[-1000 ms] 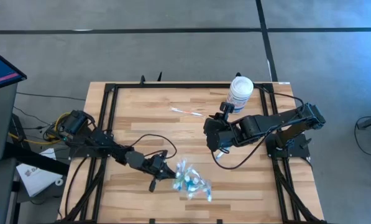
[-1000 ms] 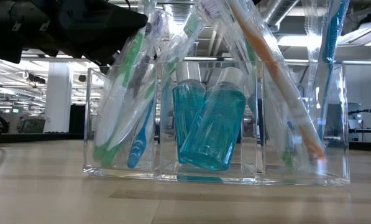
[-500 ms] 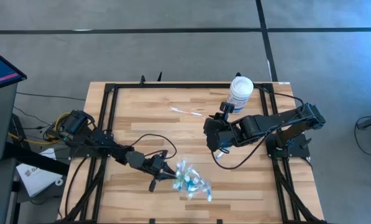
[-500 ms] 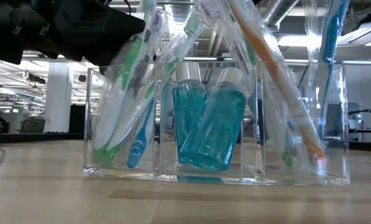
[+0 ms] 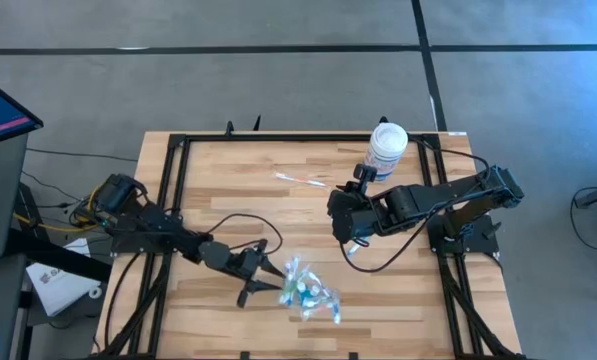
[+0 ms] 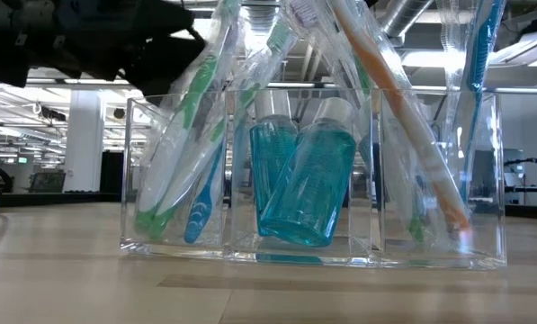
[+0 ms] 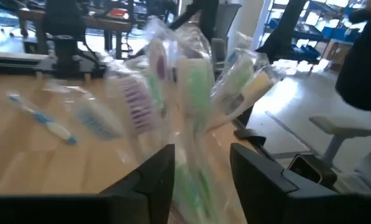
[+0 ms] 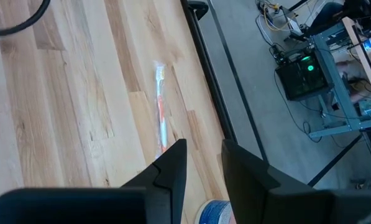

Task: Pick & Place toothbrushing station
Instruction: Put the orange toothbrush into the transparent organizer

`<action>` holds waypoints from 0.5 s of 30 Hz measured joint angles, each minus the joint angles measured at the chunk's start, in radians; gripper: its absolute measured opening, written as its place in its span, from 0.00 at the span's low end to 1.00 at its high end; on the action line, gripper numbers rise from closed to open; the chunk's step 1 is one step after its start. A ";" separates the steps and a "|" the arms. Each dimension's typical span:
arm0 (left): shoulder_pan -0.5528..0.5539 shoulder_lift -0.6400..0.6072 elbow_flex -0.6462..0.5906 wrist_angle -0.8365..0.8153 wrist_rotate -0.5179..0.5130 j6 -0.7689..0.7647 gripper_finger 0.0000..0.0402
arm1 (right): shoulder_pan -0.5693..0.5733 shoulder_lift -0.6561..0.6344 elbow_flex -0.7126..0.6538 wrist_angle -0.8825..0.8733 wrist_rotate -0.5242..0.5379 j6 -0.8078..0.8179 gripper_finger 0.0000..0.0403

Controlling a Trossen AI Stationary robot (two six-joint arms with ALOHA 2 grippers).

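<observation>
So the wooden table (image 5: 228, 190) sat on a grey floor, with an industrial hall behind. The clear tray (image 6: 313, 175) of wrapped toothbrushes (image 6: 183, 162) stood near the front edge. The left gripper (image 5: 263, 272) was just beside it, fingers spread, holding nothing. The right gripper (image 5: 344, 228) hung mid-table, its jaws parted but probably empty; its tips were hard to make out.

Toothbrushes (image 6: 174, 171) and bottles (image 6: 304, 180) stand in the tray (image 5: 311, 289) near the table's (image 5: 228, 180) front edge; a wrapped toothbrush (image 5: 300, 178) lies farther back, a tub (image 5: 387, 147) at far right.
</observation>
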 joint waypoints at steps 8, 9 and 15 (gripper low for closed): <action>0.000 -0.196 -0.111 -0.051 -0.235 0.082 0.37 | -0.001 0.000 0.000 0.003 0.000 0.000 0.23; 0.001 -0.223 -0.124 -0.090 -0.289 0.099 0.36 | -0.001 0.000 0.000 0.003 0.000 0.000 0.23; 0.113 -0.316 -0.133 -0.294 -0.397 0.104 0.33 | -0.010 0.000 0.000 0.013 -0.010 0.000 0.23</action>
